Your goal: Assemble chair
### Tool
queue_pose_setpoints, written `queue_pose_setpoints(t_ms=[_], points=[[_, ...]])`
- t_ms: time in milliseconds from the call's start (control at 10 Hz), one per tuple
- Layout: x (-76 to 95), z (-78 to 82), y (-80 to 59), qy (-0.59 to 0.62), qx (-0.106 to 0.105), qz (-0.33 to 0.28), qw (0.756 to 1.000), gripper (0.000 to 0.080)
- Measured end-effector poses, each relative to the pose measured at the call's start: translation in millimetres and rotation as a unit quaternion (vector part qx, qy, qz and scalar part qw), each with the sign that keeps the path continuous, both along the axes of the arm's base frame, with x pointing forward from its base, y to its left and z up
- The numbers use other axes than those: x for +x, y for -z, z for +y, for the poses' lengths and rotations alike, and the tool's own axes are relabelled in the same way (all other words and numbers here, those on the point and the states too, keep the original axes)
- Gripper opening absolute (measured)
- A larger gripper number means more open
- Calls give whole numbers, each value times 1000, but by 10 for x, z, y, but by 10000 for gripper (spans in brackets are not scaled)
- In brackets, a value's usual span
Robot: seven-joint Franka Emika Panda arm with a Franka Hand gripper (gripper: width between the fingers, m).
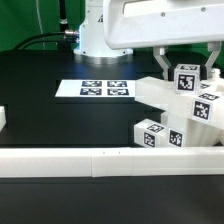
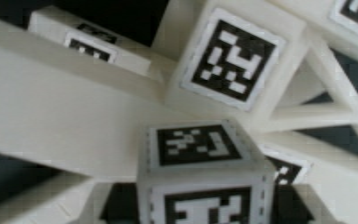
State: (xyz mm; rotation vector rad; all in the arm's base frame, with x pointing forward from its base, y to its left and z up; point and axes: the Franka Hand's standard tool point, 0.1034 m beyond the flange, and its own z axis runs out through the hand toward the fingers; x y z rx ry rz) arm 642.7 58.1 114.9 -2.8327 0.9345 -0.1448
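Note:
The chair is a cluster of chunky white slabs and posts (image 1: 185, 118) with black-and-white tags, at the exterior view's right, against the rail. My gripper (image 1: 187, 70) hangs over its top. It is shut on an upright white square post (image 1: 187, 80) with a tag on its face. In the wrist view the post (image 2: 202, 150) fills the gap between my dark fingers (image 2: 126, 200), and my gripper (image 2: 202, 205) grips its sides. Behind the post lie a tagged slab (image 2: 238, 60) and slanted white bars (image 2: 318, 110) of the chair. The post's lower end is hidden.
The marker board (image 1: 95, 88) lies flat on the black table behind the centre. A long low white rail (image 1: 90, 160) runs along the front. A small white block (image 1: 3, 118) sits at the exterior view's left edge. The robot base (image 1: 95, 35) stands at the back.

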Motion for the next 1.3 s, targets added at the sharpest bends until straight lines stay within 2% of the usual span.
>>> queue_pose_setpoints(t_ms=[400,800,1100,1200,1300], points=[[-7,-44,-15,184,20,5,983,285],[-16,-99,-2,361,45,24,931,287],[-16,-111,-1,422,55,31,904,287],[-16,-101,0,425,58,32,903,287],[-13,-105,-9,412,56,30,909,442]])
